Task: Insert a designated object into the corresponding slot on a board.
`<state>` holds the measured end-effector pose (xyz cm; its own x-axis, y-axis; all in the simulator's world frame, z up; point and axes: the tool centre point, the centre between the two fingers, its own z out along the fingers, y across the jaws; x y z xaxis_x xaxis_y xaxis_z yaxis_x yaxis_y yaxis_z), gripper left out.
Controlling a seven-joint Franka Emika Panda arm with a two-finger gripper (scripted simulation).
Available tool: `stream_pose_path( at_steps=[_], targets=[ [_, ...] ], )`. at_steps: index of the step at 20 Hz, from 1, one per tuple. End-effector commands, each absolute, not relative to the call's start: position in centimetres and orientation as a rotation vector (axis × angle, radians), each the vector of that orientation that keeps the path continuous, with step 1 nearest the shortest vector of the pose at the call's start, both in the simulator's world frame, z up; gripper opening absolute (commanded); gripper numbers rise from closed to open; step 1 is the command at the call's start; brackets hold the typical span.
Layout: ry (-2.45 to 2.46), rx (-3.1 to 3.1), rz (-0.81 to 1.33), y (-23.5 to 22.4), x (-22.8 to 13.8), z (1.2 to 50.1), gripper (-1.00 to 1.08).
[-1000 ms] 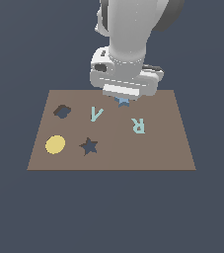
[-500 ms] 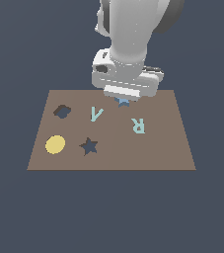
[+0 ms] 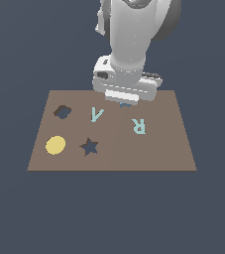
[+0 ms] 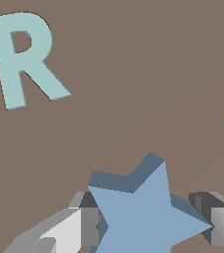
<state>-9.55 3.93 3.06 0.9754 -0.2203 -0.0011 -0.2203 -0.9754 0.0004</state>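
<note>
The star piece [image 4: 145, 217] is a thick, matte light-blue five-pointed block with darker bevelled sides, and it sits clenched between the two grey fingers [image 4: 86, 225] of the tool [image 4: 150, 225], one finger on each side of it. In the exterior view the tool [image 3: 125, 103] hangs over the far edge of the board [image 3: 158, 149], with only a sliver of blue showing under the white wrist housing. The board is a flat, smooth brown panel. Its star slot [image 3: 89, 147] is a dark navy cutout, well apart from the tool, toward the near edge. A yellow disc [image 3: 55, 145] lies near it, a dark blob cutout [image 3: 62, 111] beyond. Pale teal letters V [image 3: 97, 114] and R [image 3: 139, 125] lie flush. The surroundings are plain dark slate-blue.
</note>
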Motion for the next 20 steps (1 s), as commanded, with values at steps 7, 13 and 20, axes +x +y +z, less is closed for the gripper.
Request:
stream_pose_path(
  at_steps=[7,13,20],
  targets=[
    [-0.348,3.122,0.0,3.94,-9.51,3.0,-1.0],
    [-0.344,3.123,0.001,3.92,-9.51,3.08,-1.0],
    [-0.267,3.13,0.001,3.43,-9.67,3.1,-1.0]
  ],
)
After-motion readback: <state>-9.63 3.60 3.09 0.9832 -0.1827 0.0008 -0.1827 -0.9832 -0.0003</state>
